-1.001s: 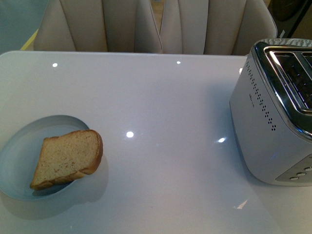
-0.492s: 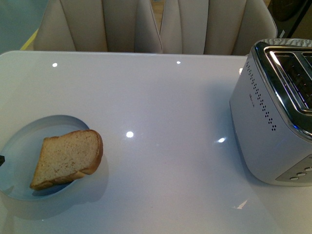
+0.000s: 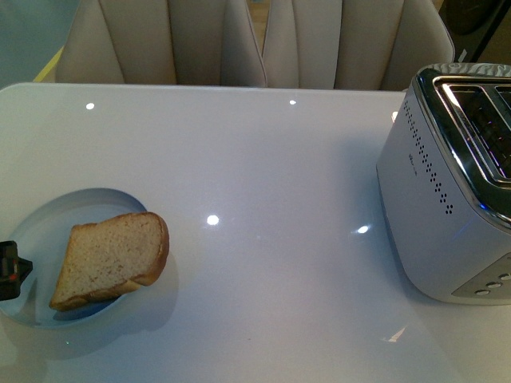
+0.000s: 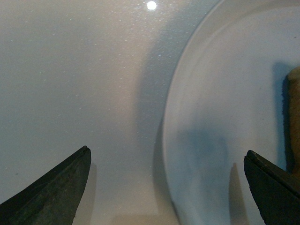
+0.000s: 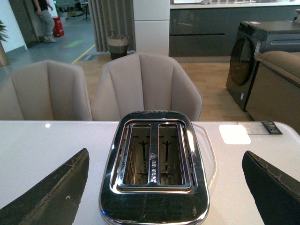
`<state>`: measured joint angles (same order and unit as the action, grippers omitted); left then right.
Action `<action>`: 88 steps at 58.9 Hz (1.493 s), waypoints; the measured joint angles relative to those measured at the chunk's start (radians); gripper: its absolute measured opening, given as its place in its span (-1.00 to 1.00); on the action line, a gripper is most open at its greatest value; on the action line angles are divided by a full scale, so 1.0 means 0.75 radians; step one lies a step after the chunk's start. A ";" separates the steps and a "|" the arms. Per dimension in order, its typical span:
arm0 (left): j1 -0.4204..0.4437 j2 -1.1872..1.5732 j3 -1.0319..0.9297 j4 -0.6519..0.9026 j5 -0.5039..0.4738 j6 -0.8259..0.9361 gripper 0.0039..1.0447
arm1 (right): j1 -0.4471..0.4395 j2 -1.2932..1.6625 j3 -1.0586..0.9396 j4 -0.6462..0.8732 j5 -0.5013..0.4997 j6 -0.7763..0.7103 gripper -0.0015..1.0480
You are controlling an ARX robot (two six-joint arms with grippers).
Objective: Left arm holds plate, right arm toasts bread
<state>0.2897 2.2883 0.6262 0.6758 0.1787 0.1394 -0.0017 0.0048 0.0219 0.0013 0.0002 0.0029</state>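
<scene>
The pale-blue plate (image 3: 48,223) lies at the table's near left, and the tan bread (image 3: 112,257) rests on it, overhanging its right rim. My left gripper (image 3: 11,270) shows as a black tip at the plate's left edge. In the left wrist view this gripper (image 4: 166,151) is open, straddling the plate's rim (image 4: 173,117), with one finger over the table and the other over the plate. The bread's crust (image 4: 294,117) shows at that frame's edge. My right gripper (image 5: 165,152) is open and empty above the silver toaster (image 5: 153,164), and is out of the front view.
The toaster (image 3: 447,183) stands at the front view's right edge, with two open slots (image 5: 152,152). Two beige chairs (image 3: 239,40) stand behind the far edge of the glossy white table (image 3: 263,159).
My left gripper has come into the front view from the left edge and reached the plate's left rim. Bread, plate and toaster have not moved.
</scene>
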 joint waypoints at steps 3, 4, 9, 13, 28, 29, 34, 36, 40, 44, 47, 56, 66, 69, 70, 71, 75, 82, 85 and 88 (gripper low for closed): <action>-0.016 0.013 0.013 -0.008 -0.008 0.001 0.87 | 0.000 0.000 0.000 0.000 0.000 0.000 0.83; -0.022 0.019 0.018 -0.012 -0.013 0.002 0.87 | 0.000 0.000 0.000 0.000 0.000 0.000 0.83; -0.047 0.041 0.036 -0.025 -0.030 0.001 0.87 | 0.000 0.000 0.000 0.000 0.000 0.000 0.83; -0.060 0.050 0.061 -0.048 -0.038 -0.012 0.87 | 0.000 0.000 0.000 0.000 0.000 0.000 0.83; -0.075 0.056 0.095 -0.101 -0.053 -0.070 0.26 | 0.000 0.000 0.000 0.000 0.000 0.000 0.83; -0.075 0.054 0.096 -0.113 -0.046 -0.081 0.16 | 0.000 0.000 0.000 0.000 0.000 0.000 0.83; -0.073 0.041 0.098 -0.158 -0.023 -0.134 -0.21 | 0.000 0.000 0.000 0.000 0.000 0.000 0.83; -0.069 0.036 0.099 -0.176 -0.014 -0.153 -0.35 | 0.000 0.000 0.000 0.000 0.000 0.000 0.83; -0.058 0.026 0.100 -0.207 0.011 -0.195 -0.55 | 0.000 0.000 0.000 0.000 0.000 0.000 0.83; -0.049 0.016 0.100 -0.224 0.038 -0.243 -0.71 | 0.000 0.000 0.000 0.000 0.000 0.000 0.83; -0.037 0.002 0.099 -0.243 0.070 -0.287 -0.85 | 0.000 0.000 0.000 0.000 0.000 0.000 0.83; 0.008 -0.055 0.054 -0.284 0.159 -0.437 -0.95 | 0.000 0.000 0.000 0.000 0.000 0.000 0.83; 0.060 -0.157 -0.008 -0.305 0.221 -0.501 -0.95 | 0.000 0.000 0.000 0.000 0.000 0.000 0.83; 0.073 -0.191 -0.026 -0.316 0.231 -0.513 -0.95 | 0.000 0.000 0.000 0.000 0.000 0.000 0.83; 0.081 -0.214 -0.039 -0.324 0.241 -0.520 -0.95 | 0.000 0.000 0.000 0.000 0.000 0.000 0.83; 0.087 -0.233 -0.050 -0.331 0.249 -0.526 -0.95 | 0.000 0.000 0.000 0.000 0.000 0.000 0.83; 0.112 -0.326 -0.094 -0.369 0.288 -0.547 -0.95 | 0.000 0.000 0.000 0.000 0.000 0.000 0.83; 0.121 -0.468 -0.135 -0.439 0.326 -0.568 -0.95 | 0.000 0.000 0.000 0.000 0.000 0.000 0.83; 0.120 -0.520 -0.147 -0.467 0.335 -0.575 -0.95 | 0.000 0.000 0.000 0.000 0.000 0.000 0.83; 0.112 -0.583 -0.157 -0.505 0.345 -0.590 -0.95 | 0.000 0.000 0.000 0.000 0.000 0.000 0.83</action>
<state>0.3737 1.8511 0.5087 0.2970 0.4374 -0.3031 -0.0017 0.0048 0.0219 0.0013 0.0002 0.0029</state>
